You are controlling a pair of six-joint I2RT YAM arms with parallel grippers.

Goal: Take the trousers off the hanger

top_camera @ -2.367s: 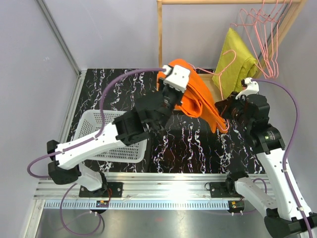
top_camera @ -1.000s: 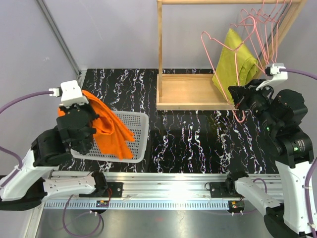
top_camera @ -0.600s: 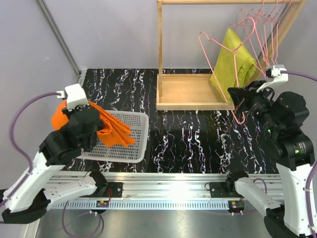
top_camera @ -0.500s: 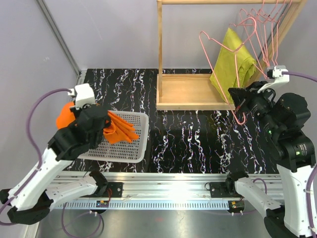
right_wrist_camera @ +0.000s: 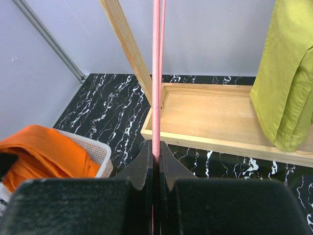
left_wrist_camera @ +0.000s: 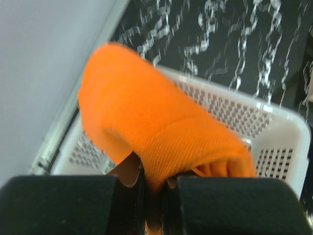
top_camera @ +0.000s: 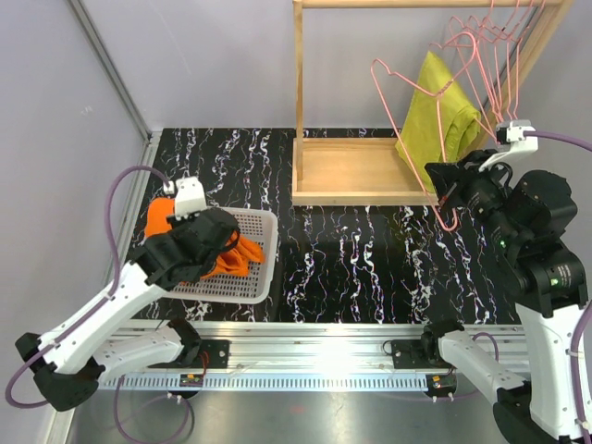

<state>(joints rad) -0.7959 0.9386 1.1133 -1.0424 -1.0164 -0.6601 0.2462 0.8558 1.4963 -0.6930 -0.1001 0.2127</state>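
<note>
The orange trousers (top_camera: pixel 159 218) are bunched over the white mesh basket (top_camera: pixel 269 255) at the left, part of them draped on its far rim. My left gripper (top_camera: pixel 218 248) is low over the basket and shut on a fold of the cloth. In the left wrist view the trousers (left_wrist_camera: pixel 146 117) fill the frame in front of my left gripper (left_wrist_camera: pixel 154 182), above the basket (left_wrist_camera: pixel 274 147). The bare pink hanger (top_camera: pixel 404 90) stands upright in the air by the rack. My right gripper (top_camera: pixel 446 192) is shut on its wire. In the right wrist view the hanger (right_wrist_camera: pixel 156 73) rises from my right gripper (right_wrist_camera: pixel 155 155).
A wooden rack with an upright post (top_camera: pixel 298 92) and a tray base (top_camera: pixel 351 171) stands at the back. A yellow-green garment (top_camera: pixel 446 109) hangs on it, with several other pink hangers (top_camera: pixel 490 51) on the rail. A grey wall runs along the left.
My left arm has carried the trousers from the rack across to the left and lowered them onto the basket. The right gripper lifted the emptied hanger and has held still since.
</note>
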